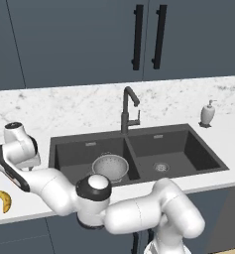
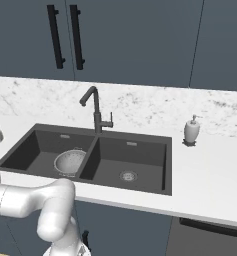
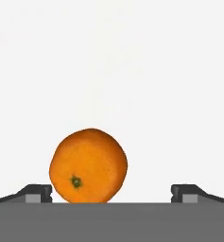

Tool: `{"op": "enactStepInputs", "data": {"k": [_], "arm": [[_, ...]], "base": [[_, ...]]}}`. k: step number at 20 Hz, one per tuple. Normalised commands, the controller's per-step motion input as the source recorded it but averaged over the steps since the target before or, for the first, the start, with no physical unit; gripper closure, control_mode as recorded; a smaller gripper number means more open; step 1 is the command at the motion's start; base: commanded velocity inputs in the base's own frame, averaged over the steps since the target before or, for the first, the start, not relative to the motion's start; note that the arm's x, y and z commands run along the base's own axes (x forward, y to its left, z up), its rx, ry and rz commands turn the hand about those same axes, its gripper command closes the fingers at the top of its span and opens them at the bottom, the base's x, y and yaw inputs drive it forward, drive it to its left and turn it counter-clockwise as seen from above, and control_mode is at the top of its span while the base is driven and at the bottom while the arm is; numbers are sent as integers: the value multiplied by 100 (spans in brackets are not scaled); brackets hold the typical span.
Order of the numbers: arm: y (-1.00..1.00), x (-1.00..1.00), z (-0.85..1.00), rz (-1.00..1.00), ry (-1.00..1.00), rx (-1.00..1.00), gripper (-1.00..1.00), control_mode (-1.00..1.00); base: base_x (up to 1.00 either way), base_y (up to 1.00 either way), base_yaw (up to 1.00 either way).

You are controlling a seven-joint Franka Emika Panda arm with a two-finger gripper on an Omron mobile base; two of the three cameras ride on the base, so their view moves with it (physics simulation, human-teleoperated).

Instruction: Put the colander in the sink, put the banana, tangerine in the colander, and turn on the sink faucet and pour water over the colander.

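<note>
From the hand view I have the tangerine right in front of me, sitting on the white counter with its small green stem scar turned toward the camera. My pincer stands wide: the two dark fingertips rise far apart at the bottom of the view, and the fruit lies between them, close against the one on the view's left and well apart from the other. I cannot tell whether that near tip actually touches the peel. Nothing is gripped.

In the left base view the arm reaches out low over the counter to the left of the sink, with the wrist bent down there. The banana lies on the marble counter near its front edge, to the left of the arm.

The colander already sits in the sink's left basin, upright, just beside the centre divider; I see it in the right base view as well, holding no fruit as far as I can make out. The right basin shows its round silver drain. The sink faucet stands behind the divider, its spout pointing straight forward along it, and I see no water running from it. A white soap dispenser stands on the counter behind the sink's right end. Dark cabinets with two black handles hang above.
</note>
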Motion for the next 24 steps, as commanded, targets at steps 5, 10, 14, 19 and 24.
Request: {"op": "enactStepInputs", "data": {"k": [5, 10, 14, 19, 24], "arm": [[11, 15, -18, 0, 0, 0, -100, -100], [22, 3, -9, 0, 0, 0, -100, -100], [13, 1, -13, 0, 0, 0, -100, -100], [5, 4, -14, 0, 0, 0, -100, -100], [7, 7, -14, 0, 0, 0, 100, -100]], "base": [[0, 0, 0], [0, 0, 0], [0, 0, 0], [0, 0, 0], [0, 0, 0]]}}
